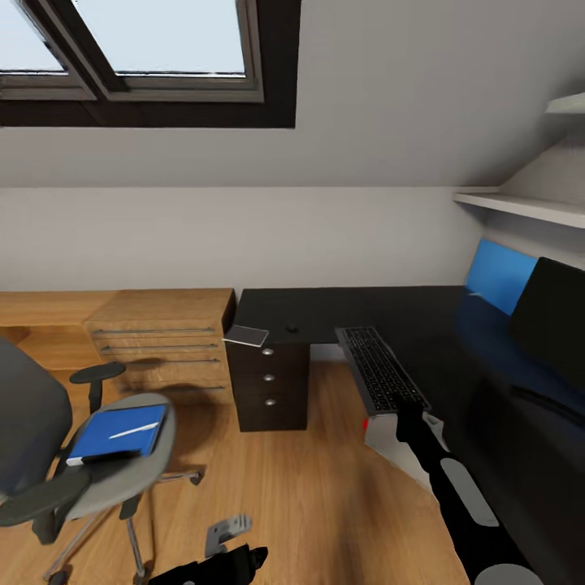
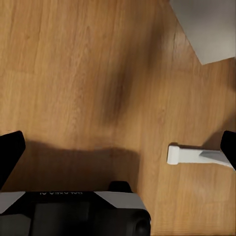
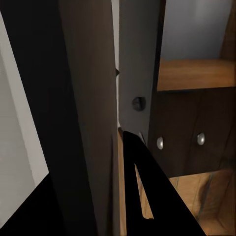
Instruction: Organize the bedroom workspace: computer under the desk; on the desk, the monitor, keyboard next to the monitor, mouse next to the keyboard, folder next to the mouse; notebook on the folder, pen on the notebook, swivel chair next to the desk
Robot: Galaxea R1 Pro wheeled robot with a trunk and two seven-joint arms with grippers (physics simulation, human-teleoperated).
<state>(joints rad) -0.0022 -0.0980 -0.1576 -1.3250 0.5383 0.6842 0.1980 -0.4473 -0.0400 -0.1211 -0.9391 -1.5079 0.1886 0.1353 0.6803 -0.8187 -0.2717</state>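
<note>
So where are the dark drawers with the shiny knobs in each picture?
Head view: the dark drawers sit left of centre, under the black desk.
Right wrist view: right of centre, two knobs showing.
Left wrist view: looks at the wooden floor.
Shared landmark: that floor, also in the head view.

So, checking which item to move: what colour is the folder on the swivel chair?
Bright blue; the folder shows best in the head view.

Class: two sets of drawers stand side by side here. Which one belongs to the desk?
The dark three-drawer unit under the glossy black desk, not the light wooden cabinet beside it.
</note>
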